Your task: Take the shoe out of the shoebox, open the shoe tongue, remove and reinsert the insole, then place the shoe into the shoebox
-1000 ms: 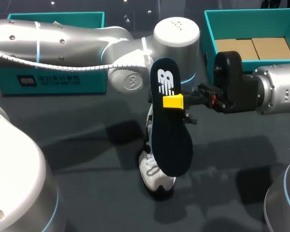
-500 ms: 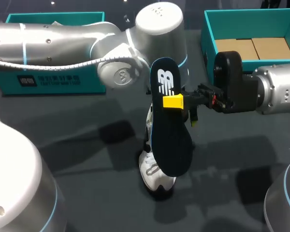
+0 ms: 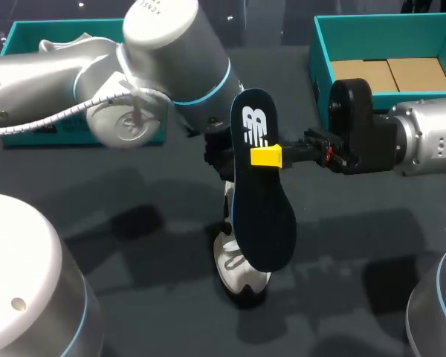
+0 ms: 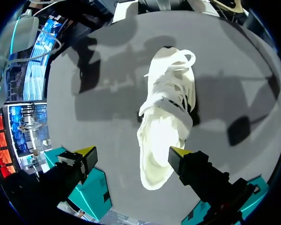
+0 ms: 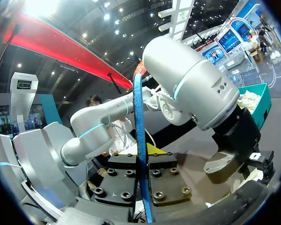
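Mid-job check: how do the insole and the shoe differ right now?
Colour: the insole is dark navy, the shoe white.
Support: the insole is held upright off the table; the shoe rests on it.
Grip: the right gripper has its jaws clamped on the insole; the left gripper has its jaws open over the shoe.
Both are near the table's middle.

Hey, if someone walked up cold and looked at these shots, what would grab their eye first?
The dark insole, held up in the air over the middle of the table by the right gripper. Right under it the white shoe lies on the table, with the left gripper open above its heel end.
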Robot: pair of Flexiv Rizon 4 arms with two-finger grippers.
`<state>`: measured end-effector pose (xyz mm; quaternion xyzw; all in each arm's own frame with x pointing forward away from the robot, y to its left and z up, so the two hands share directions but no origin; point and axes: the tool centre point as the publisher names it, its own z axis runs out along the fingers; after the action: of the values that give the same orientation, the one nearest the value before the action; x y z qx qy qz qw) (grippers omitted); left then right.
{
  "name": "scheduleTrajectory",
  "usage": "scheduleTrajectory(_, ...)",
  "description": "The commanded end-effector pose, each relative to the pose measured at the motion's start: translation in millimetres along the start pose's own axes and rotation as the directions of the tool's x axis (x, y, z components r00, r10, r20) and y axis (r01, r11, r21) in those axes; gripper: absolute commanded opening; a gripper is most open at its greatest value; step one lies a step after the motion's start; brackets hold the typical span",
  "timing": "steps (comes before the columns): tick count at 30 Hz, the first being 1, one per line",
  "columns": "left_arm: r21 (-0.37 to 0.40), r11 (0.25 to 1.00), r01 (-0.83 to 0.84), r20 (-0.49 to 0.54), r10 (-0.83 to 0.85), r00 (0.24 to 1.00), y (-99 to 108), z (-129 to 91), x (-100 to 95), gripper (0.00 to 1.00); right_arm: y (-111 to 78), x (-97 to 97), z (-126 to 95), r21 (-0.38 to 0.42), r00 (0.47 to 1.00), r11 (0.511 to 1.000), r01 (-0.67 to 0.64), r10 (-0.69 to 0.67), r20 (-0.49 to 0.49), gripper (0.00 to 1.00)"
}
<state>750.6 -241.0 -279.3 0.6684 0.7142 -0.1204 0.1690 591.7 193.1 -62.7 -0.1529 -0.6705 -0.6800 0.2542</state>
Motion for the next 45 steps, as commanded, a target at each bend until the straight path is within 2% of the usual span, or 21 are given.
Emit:
scheduleTrajectory(1,0.0,1.0,-0.002,0.031,0.002,1.0,-0.7,-1.6,5.2,1.0,-1.1,0.1,1.9,0.0,1.0,1.0,-0.001,0.001,0.003,0.0)
scheduleTrajectory(2,0.0,1.0,-0.002,0.031,0.002,1.0,-0.7,-1.6,5.2,1.0,-1.1,0.1,1.9,0.0,1.0,1.0,-0.001,0.001,0.003,0.0)
scheduleTrajectory(4,0.083,0.995,0.049,0.107,-0.058,0.993,7.2,-2.7,9.9,1.0,-1.1,0.1,1.9,0.0,1.0,1.0,-0.001,0.001,0.003,0.0)
scheduleTrajectory(6,0.117,0.991,0.069,0.185,-0.09,0.979,13.4,-10.7,10.7,1.0,-1.1,0.1,1.9,0.0,1.0,1.0,-0.001,0.001,0.003,0.0)
scheduleTrajectory(11,0.111,0.992,0.055,0.311,-0.087,0.946,16.5,-28.6,6.3,1.0,-1.1,0.1,1.9,0.0,1.0,1.0,-0.001,0.001,0.003,0.0)
scheduleTrajectory(12,0.135,0.99,0.034,0.373,-0.083,0.924,18.0,-37.0,4.0,1.0,-1.1,0.1,1.9,0.0,1.0,1.0,-0.001,0.001,0.003,0.0)
scheduleTrajectory(14,0.108,0.994,0.025,0.423,-0.069,0.904,19.4,-47.2,0.8,1.0,-1.1,0.1,1.9,0.0,1.0,1.0,-0.001,0.001,0.003,0.0)
scheduleTrajectory(15,0.121,0.993,-0.003,0.499,-0.059,0.865,19.9,-60.1,0.5,1.0,-1.1,0.1,1.9,0.0,1.0,1.0,-0.001,0.001,0.003,0.0)
scheduleTrajectory(29,0.121,0.993,-0.003,0.499,-0.059,0.865,19.9,-60.1,0.5,1.0,-1.1,0.1,1.9,0.0,1.0,1.0,-0.001,0.001,0.003,0.0)
scheduleTrajectory(31,0.152,0.988,-0.019,0.59,-0.075,0.804,22.8,-67.1,-3.2,1.0,-1.1,0.1,1.9,0.0,1.0,1.0,-0.001,0.001,0.003,0.0)
scheduleTrajectory(34,0.165,0.986,-0.031,0.667,-0.089,0.74,25.8,-76.7,-7.8,1.0,-1.1,0.1,1.9,0.0,1.0,1.0,-0.001,0.001,0.003,0.0)
scheduleTrajectory(40,0.155,0.986,-0.053,0.753,-0.084,0.653,25.8,-98.5,-7.6,1.0,-1.1,0.1,1.9,0.0,1.0,1.0,-0.001,0.001,0.003,0.0)
scheduleTrajectory(45,0.118,0.991,-0.063,0.798,-0.057,0.599,23.5,-114.9,-2.6,1.0,14.6,-21.9,-23.9,-0.023,0.997,0.997,-0.073,0.073,-0.003,0.0)
